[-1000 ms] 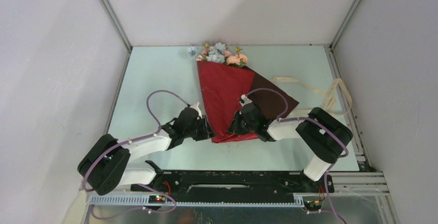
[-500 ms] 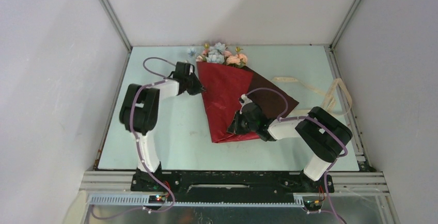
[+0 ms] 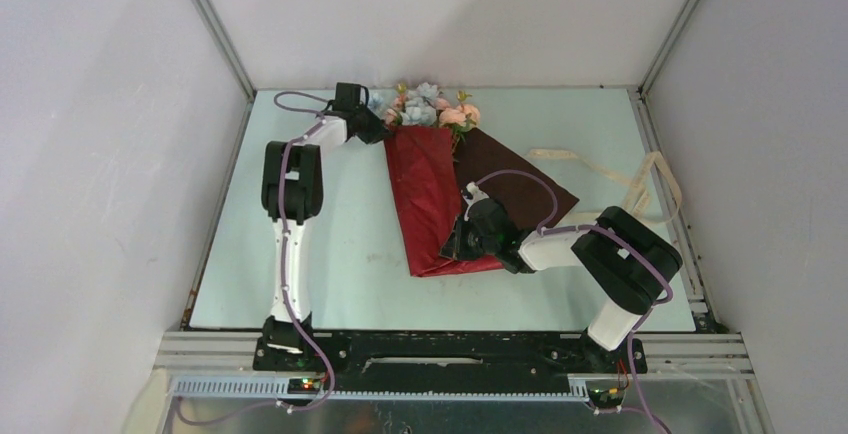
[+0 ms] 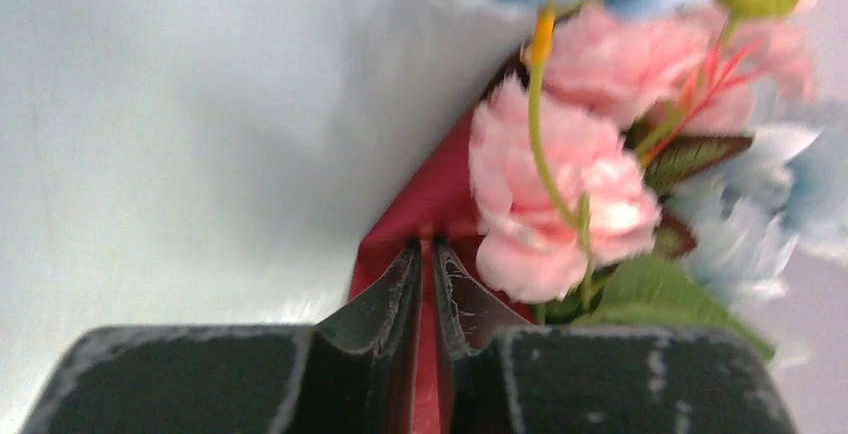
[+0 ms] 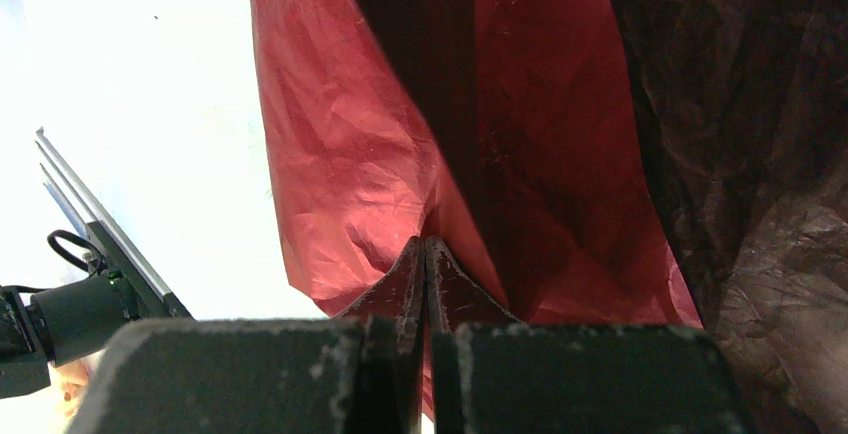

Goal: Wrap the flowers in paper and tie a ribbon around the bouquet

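The flowers (image 3: 430,104), pink and pale blue heads, stick out of the far end of the paper (image 3: 425,194), which is folded with a red flap on the left and the brown face (image 3: 520,184) on the right. My left gripper (image 3: 374,131) is at the red flap's far left corner, shut on the paper's edge (image 4: 420,204), close beside a pink flower (image 4: 560,194). My right gripper (image 3: 452,246) is shut, its tips (image 5: 425,246) resting on the red paper (image 5: 340,154) near the bundle's narrow near end. The cream ribbon (image 3: 625,179) lies curled on the table to the right.
The pale green table (image 3: 310,234) is fenced by metal rails and white walls on three sides. The left arm (image 3: 292,184) stretches far along the left side. The right arm's elbow (image 3: 625,259) sits at the right, near the ribbon.
The left arm swung from the paper's near left edge to its far left corner and closed on it. The red flap's far end now looks narrower, showing more brown. The right arm stayed put.
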`<state>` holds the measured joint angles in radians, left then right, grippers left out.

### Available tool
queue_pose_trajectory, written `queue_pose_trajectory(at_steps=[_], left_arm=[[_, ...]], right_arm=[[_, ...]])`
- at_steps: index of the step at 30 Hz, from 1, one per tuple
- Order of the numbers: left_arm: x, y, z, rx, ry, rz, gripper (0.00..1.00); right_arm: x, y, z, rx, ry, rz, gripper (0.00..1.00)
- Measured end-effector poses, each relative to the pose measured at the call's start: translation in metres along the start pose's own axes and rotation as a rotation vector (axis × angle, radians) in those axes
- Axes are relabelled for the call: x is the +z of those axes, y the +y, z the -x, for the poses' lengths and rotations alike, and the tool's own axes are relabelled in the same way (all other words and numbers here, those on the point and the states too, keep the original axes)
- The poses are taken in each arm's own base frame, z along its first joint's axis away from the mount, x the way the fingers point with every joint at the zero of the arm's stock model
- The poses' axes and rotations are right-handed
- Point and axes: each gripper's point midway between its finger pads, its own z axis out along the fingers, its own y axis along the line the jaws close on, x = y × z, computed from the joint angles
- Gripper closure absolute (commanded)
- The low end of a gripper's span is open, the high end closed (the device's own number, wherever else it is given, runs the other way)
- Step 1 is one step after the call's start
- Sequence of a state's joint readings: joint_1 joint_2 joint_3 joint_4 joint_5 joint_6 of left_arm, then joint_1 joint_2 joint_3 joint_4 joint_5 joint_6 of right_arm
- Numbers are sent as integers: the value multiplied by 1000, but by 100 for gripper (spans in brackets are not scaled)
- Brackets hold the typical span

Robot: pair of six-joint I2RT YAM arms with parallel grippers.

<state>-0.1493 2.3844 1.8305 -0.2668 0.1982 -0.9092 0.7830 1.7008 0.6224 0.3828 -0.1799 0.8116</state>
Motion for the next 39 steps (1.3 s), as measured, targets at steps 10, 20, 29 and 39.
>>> queue_pose_trajectory(at_steps=[10,20,29,39], left_arm=[[16,-6,29,-190,0,-36,80],[-26,-42,65,-85,-56,-59,33],[-239,-97,15,215,-234,-198,1],[-222,-39,-223,565,165,-317,37]], right_arm=[[-1,-1,0,1,0,-1,100],[-5,-2,-1,-1,13,-6,93],[-30,0,4,-75,60,-61,60],[-106,27,70,-126,-168,-58,32]])
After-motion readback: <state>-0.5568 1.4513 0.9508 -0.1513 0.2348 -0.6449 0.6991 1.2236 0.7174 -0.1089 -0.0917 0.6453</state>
